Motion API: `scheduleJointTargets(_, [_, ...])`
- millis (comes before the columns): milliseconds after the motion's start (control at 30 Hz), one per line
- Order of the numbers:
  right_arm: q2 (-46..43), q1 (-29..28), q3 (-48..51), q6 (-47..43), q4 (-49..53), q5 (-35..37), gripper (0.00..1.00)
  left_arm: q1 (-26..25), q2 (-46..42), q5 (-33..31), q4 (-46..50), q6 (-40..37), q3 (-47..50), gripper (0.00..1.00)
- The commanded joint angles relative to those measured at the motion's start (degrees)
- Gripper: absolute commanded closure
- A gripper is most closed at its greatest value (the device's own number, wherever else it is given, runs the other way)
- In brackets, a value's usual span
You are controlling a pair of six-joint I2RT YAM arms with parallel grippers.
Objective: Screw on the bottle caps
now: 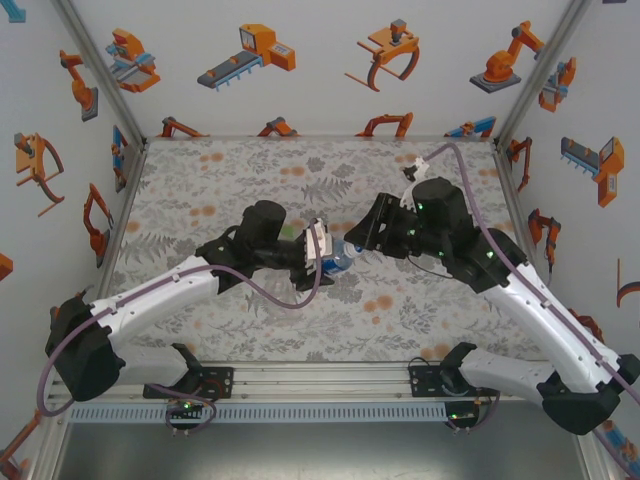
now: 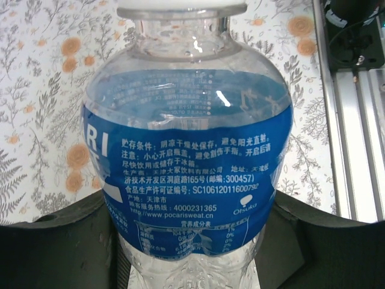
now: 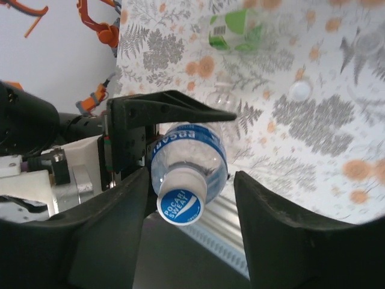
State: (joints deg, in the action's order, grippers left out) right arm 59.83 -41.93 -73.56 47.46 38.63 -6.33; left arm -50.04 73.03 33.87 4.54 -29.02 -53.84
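Note:
The blue-labelled bottle (image 2: 192, 156) lies sideways above the table, with my left gripper (image 2: 192, 247) shut on its lower body. In the top view this bottle (image 1: 341, 259) points right, from the left gripper (image 1: 318, 248) toward the right gripper (image 1: 362, 238). A white cap with a blue printed top (image 3: 181, 203) sits on its neck. My right gripper (image 3: 192, 208) stands open around that cap, one finger (image 3: 120, 229) close on the left and the other well clear on the right. The green-labelled bottle (image 3: 236, 27) and an unlabelled clear bottle (image 3: 224, 97) lie on the table beyond. A loose whitish cap (image 3: 299, 90) rests near them.
The flower-patterned table cover (image 1: 220, 180) stretches to the white walls with orange robot pictures. An aluminium rail (image 2: 355, 132) runs along the near edge by the arm bases. Both arms meet at the table's middle.

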Motion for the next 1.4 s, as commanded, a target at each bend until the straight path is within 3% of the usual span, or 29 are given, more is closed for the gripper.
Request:
scheduleJointTargets(0, [-2.3,-0.2,-3.4,-18.0,-4.0,-0.2,0.44,-0.4,-1.2,3.6,-0.5,-0.3,-2.1,1.0])
scheduleJointTargets(133, [-2.9,-0.2,-5.1,-36.1,-4.9,-7.8,0.44,-0.4,-2.5,4.8,1.6,-0.4,-2.1,1.0])
scheduleJointTargets(233, [-3.1,-0.2,-5.8,-51.5,-3.3,-19.0,0.44,-0.5,-3.5,5.9,3.4,-0.6,-2.0,1.0])
scheduleJointTargets(367, [-2.9,-0.2,-6.6,-64.7,-0.7,-27.2,0.44,-0.5,-4.5,7.2,5.3,-0.9,-2.0,1.0])
scheduleJointTargets(567, [-1.7,-0.2,-7.7,-79.6,4.9,-33.4,0.43,-0.6,-5.7,8.3,5.9,-0.4,-2.0,1.0])
scheduleJointTargets(1100, [-1.1,-0.3,-3.6,-82.4,3.0,-38.6,0.48,-0.6,-6.3,8.5,6.9,-0.8,-2.4,1.0])
scheduleJointTargets(1367, [-1.3,-0.5,-1.9,-81.8,0.9,-34.6,0.54,-0.8,-6.2,8.9,6.9,-0.6,-2.4,1.0])
